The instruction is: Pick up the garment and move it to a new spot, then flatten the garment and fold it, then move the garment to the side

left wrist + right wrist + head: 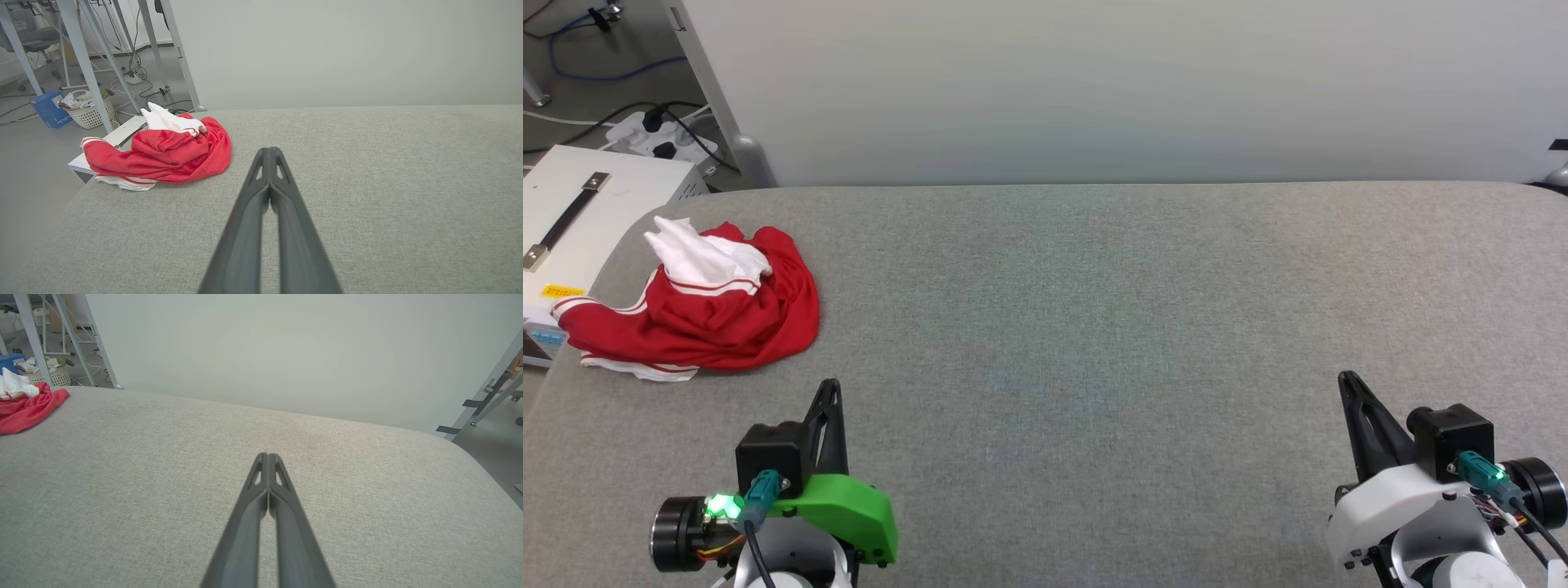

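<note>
My soft red T-shirt with white sleeves (pixel 698 306) lies crumpled at the far-left corner of the grey fabric-covered surface (pixel 1094 327). My left pincer (pixel 828 390) and right pincer (pixel 1349 384) are clenched and hold nothing. Nothing is done; lifting, flattening, folding and shifting aside all remain.

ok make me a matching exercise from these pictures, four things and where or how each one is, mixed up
1 red and white T-shirt
2 left gripper
3 right gripper
4 white case with handle

a shut, over the right of the grey table
b crumpled at the table's far left
c beside the table's left edge
d shut, just short of the T-shirt

Pairs: 1-b, 2-d, 3-a, 4-c
</note>
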You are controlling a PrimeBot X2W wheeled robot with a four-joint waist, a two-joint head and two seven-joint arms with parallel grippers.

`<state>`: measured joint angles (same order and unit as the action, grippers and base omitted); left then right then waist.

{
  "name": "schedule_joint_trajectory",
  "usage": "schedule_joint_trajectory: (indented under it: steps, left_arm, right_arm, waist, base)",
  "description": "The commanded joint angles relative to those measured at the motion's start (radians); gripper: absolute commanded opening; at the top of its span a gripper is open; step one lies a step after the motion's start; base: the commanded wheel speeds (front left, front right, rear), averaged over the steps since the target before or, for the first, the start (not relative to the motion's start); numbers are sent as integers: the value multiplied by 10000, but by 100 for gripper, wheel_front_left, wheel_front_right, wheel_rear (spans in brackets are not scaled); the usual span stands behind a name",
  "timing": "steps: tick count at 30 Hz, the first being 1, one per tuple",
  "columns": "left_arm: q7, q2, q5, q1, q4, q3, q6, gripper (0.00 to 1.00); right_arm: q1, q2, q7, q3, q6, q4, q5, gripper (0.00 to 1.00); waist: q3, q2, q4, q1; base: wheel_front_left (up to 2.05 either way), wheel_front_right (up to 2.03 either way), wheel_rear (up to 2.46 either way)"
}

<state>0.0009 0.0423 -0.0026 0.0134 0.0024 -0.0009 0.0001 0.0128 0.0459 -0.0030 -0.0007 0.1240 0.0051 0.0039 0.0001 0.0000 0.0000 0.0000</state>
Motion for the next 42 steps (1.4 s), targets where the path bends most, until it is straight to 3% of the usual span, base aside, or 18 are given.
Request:
schedule_joint_trajectory:
  steps: [1,34,35,37,38,39,42]
  left_arm:
    - [-8,73,24,-125,-22,8,-1,0]
    - [-9,79,26,-134,-24,9,-1,0]
    - [-5,4,-2,-1,-1,0,2,100]
    - [-1,-8,0,3,2,0,0,100]
    - [-6,-7,-3,3,2,-1,3,0]
    - [-21,-7,-11,1,-1,-4,11,100]
    - [-81,-5,-34,-2,-19,-18,47,100]
  right_arm:
    - [-120,39,27,6,62,-47,-37,0]
    - [-128,43,30,7,67,-51,-39,0]
    - [0,2,-6,-2,2,-2,4,100]
    - [1,-10,-1,-2,-8,2,1,100]
    - [1,-9,-6,-4,-9,2,6,0]
    - [1,-11,-21,-11,-9,-1,22,100]
    - [3,-10,-79,-37,-7,-25,90,100]
  waist:
    - [0,0,0,0]
    - [-1,0,0,0]
    - [-1,0,0,0]
    - [-1,0,0,0]
    - [0,0,0,0]
    - [0,0,0,0]
    - [7,0,0,0]
  base:
    - [0,0,0]
    - [0,0,0]
    - [0,0,0]
    - [0,0,0]
    - [0,0,0]
    - [0,0,0]
    - [0,0,0]
